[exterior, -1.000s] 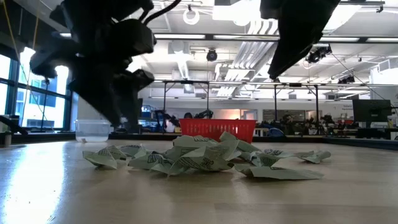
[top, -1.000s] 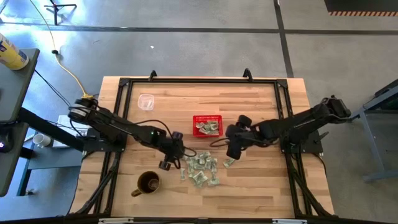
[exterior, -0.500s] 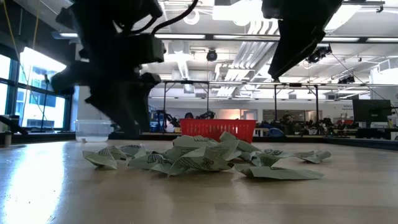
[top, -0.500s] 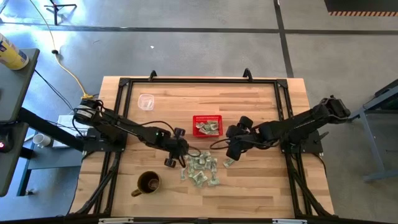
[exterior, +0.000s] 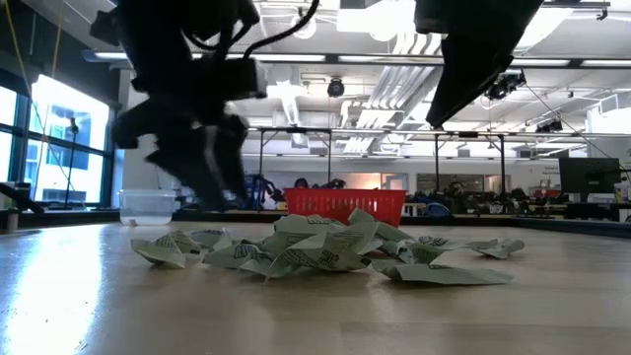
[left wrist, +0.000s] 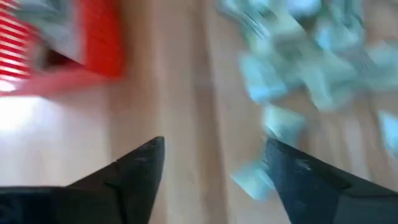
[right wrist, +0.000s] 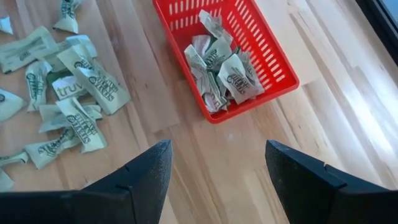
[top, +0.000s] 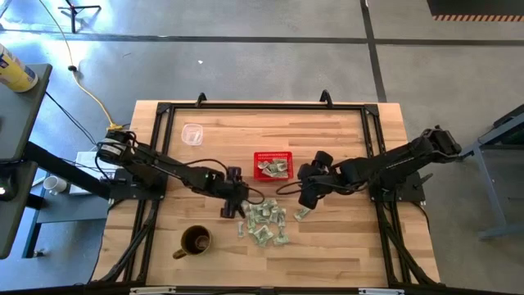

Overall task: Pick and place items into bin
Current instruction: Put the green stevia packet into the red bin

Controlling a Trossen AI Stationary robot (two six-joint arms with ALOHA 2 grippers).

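Counter (top: 344, 139): wood, carries everything.

Basket (top: 273, 165): red mesh, a few packets already inside, between the two sets of fingers and a bit beyond them. Light, stiff, won't need holding.

Packets (top: 266, 223): loose pile of pale green-and-white wrinkly sachets lying on the counter, just beside the left fingers (top: 231, 205) and just short of the right fingers (top: 309, 197); one stray packet (top: 300, 214) lies about a hand's width short of the right fingers. My guess is they're very light, soft and crinkly, thin, slick film, so they're apt to slide or come up two at a time. Best to pinch one at the pile's edge, across a raised fold or crimped end, not flat on.

Left fingers spread wide, nothing between them, hovering at the pile's far left edge. Right fingers (right wrist: 217, 180) parted, empty, hanging to the right of pile and basket.
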